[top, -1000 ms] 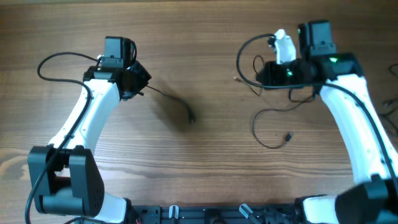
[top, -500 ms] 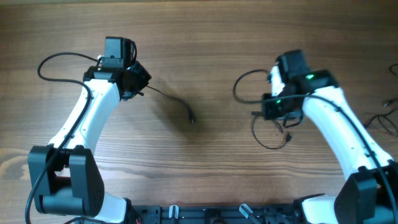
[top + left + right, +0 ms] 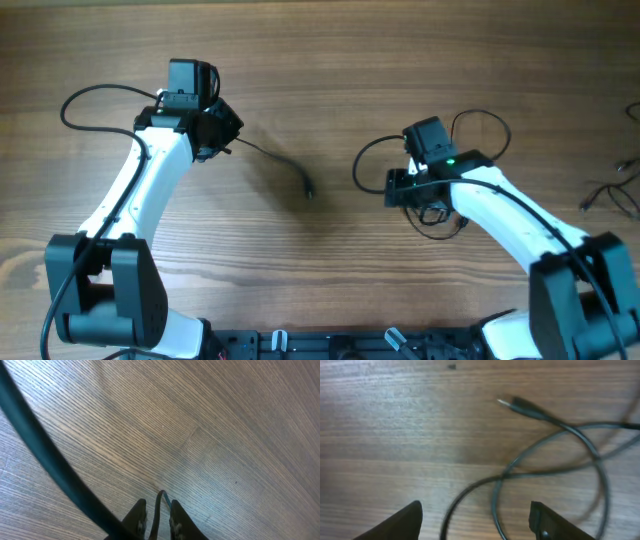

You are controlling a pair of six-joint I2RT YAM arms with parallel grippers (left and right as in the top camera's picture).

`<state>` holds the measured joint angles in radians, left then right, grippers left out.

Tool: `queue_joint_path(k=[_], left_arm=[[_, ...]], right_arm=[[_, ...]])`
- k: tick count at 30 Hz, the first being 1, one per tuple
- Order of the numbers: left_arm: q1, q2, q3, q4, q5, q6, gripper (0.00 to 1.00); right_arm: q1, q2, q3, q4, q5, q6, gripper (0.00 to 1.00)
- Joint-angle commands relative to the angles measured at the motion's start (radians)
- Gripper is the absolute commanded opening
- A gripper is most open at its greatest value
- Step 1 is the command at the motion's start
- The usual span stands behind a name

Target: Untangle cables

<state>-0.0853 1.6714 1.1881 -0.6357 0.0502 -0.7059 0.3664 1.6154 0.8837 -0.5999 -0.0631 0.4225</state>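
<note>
Seems abt. half done: left end effector [image 3: 157, 508] nips one cable [image 3: 270, 156] apart from looped cables [image 3: 503, 476]; right end effector [image 3: 477, 517] wide above them.

Overhead camera: fixed above the table [image 3: 320, 60], facing straight down, far enough off to hold both arms from their bases at the lower edge to the wrists

Left wrist camera: on the left arm [image 3: 150, 190], looking along its own fingers [image 3: 139, 516] at the bottom edge, tilted, close to the wood; a thick dark wire [image 3: 45, 460] crosses the near corner out of focus

Right wrist camera: on the right arm [image 3: 510, 215], facing down, very near the table, its fingertips [image 3: 405, 520] in both lower corners, picture blurred

Shared ground: the thin cable [image 3: 159, 507] between the left arm's fingers also shows in the overhead view; the looped cables [image 3: 555, 455] under the right wrist show there too
</note>
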Motion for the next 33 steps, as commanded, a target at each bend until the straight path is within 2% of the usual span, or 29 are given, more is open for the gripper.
queue_joint_path(k=[1,3,6,8,9,11,13,14,16,18,20,22,23,24,25,26,29,33], left_arm=[[-0.003,0.012,-0.006,-0.001,-0.014,-0.009,0.17],[-0.003,0.012,-0.006,-0.005,-0.015,-0.009,0.17],[-0.003,0.012,-0.006,-0.004,-0.015,-0.009,0.18],[-0.003,0.012,-0.006,-0.008,-0.015,-0.005,0.17],[-0.003,0.012,-0.006,-0.013,-0.015,-0.005,0.16],[-0.003,0.012,-0.006,-0.028,-0.015,-0.005,0.16],[-0.003,0.012,-0.006,-0.035,-0.015,-0.005,0.17],[-0.003,0.012,-0.006,-0.037,-0.015,-0.005,0.22],[-0.003,0.012,-0.006,-0.043,-0.015,-0.005,0.24],[-0.003,0.012,-0.006,-0.048,-0.014,-0.005,0.25],[-0.003,0.012,-0.006,-0.061,-0.014,-0.006,0.30],[-0.003,0.012,-0.006,-0.073,-0.014,-0.005,0.38],[-0.003,0.012,-0.006,-0.079,-0.014,-0.006,0.48],[-0.003,0.012,-0.006,-0.085,-0.014,-0.005,0.66],[-0.003,0.012,-0.006,-0.092,-0.014,-0.006,0.89],[-0.003,0.012,-0.006,-0.098,-0.014,-0.006,1.00],[-0.003,0.012,-0.006,-0.098,-0.014,-0.006,1.00],[-0.003,0.012,-0.006,-0.098,-0.014,-0.006,1.00]], right_arm=[[0.006,0.085,-0.008,0.042,0.044,0.125,0.62],[0.006,0.109,-0.008,0.039,0.044,0.288,0.61],[0.006,0.116,-0.008,0.088,0.047,0.290,0.32],[0.006,0.116,-0.008,0.095,0.074,0.285,0.07],[0.006,0.117,-0.008,0.126,0.079,0.276,0.05],[0.005,0.114,0.005,0.238,0.078,0.143,0.04],[-0.024,0.079,0.091,0.245,0.078,0.039,0.04],[-0.043,0.054,0.141,0.240,0.078,-0.042,0.04],[-0.096,-0.005,0.261,0.239,0.106,-0.182,0.04],[-0.166,-0.032,0.386,0.245,0.167,-0.219,0.04],[-0.268,-0.029,0.488,0.286,0.172,-0.292,0.05],[-0.356,-0.026,0.494,0.370,0.172,-0.348,0.04],[-0.395,-0.019,0.494,0.401,0.171,-0.374,0.04],[-0.435,-0.009,0.494,0.430,0.172,-0.402,0.05],[-0.475,0.003,0.494,0.463,0.172,-0.429,0.05],[-0.518,0.023,0.494,0.509,0.172,-0.456,0.04],[-0.644,0.104,0.494,0.659,0.176,-0.475,0.04],[-0.767,0.291,0.494,0.978,0.174,-0.494,0.05]])
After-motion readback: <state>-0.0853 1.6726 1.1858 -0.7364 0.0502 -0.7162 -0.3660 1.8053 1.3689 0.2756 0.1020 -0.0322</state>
